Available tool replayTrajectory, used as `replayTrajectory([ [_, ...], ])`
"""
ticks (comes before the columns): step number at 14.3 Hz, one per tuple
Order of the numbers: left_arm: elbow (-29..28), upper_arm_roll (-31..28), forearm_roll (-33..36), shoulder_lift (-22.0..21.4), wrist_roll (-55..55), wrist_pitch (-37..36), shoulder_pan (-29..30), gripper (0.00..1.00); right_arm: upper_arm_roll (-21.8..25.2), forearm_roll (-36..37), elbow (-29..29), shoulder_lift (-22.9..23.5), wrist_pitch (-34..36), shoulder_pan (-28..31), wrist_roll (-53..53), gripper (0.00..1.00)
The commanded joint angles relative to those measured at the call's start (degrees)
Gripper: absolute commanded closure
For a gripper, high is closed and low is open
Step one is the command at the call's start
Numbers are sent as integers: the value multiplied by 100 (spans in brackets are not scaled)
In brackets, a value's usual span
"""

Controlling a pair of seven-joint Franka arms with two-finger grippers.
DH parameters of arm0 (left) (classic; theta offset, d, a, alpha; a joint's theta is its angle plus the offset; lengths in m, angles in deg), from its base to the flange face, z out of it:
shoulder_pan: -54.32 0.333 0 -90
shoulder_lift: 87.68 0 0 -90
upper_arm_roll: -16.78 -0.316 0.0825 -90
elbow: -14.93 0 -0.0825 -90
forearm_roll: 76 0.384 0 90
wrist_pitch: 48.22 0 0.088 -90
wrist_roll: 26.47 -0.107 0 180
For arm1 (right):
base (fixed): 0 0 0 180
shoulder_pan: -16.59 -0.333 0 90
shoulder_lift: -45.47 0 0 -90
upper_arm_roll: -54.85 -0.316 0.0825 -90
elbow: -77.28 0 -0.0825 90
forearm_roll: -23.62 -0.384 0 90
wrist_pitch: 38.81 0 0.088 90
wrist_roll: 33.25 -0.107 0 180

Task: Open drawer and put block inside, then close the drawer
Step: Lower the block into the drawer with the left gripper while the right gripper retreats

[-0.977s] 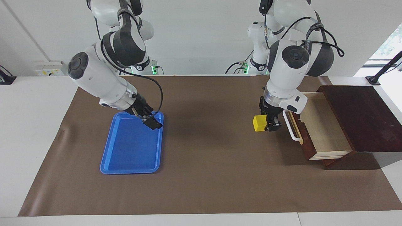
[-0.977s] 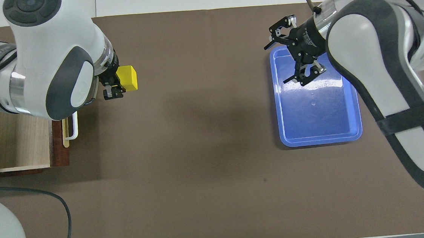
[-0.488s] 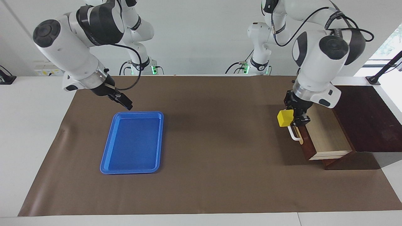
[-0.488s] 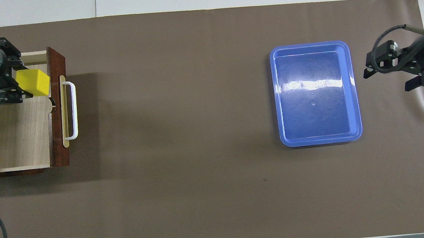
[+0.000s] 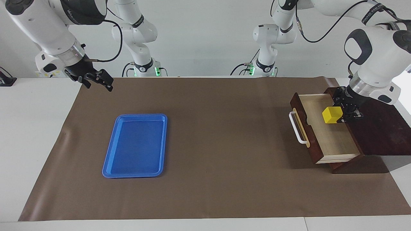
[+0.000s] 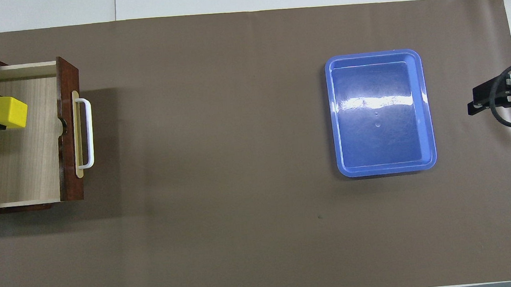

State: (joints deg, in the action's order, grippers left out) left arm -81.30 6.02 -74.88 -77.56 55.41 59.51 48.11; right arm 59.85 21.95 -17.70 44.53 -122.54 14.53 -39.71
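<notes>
The left pincer [image 5: 344, 113] grips the block [image 5: 332, 115], a plain bright yellow cube, over the open drawer [image 5: 330, 141] with its pale wood interior. The right pincer [image 5: 96, 80] hangs open above the surface [image 5: 218, 134] edge.

A plain white wall [image 5: 199, 35] runs along the robots' end of a white table [image 5: 35, 134], most of it covered by a brown mat [image 5: 212, 154] — smooth, with a slight ripple near one edge. Daylight comes through a window [image 5: 398, 45] at the left arm's end — leaves show outside. A socket strip [image 5: 48, 74] sits low on the wall.
</notes>
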Motion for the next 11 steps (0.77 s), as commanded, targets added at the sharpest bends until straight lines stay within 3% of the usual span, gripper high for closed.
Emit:
replayTrajectory([
  [1,-825,39,-24,-352,-93,485,14,100,-165,236,-240,-187,-126,-40,128,0],
  [5,-1458,39,-24,-475,-84,1083,32,100,-184,228,-117,-117,-477,-75,145,0],
  [9,-1556,39,-24,-475,-119,1216,50,98,-175,184,191,24,-311,-66,145,0],
  [10,-1539,39,-16,-467,-111,1207,49,56,-175,184,191,24,-311,-23,145,0],
  [11,-1486,39,2,-441,-102,1190,41,1,-175,193,182,24,-293,3,163,0],
])
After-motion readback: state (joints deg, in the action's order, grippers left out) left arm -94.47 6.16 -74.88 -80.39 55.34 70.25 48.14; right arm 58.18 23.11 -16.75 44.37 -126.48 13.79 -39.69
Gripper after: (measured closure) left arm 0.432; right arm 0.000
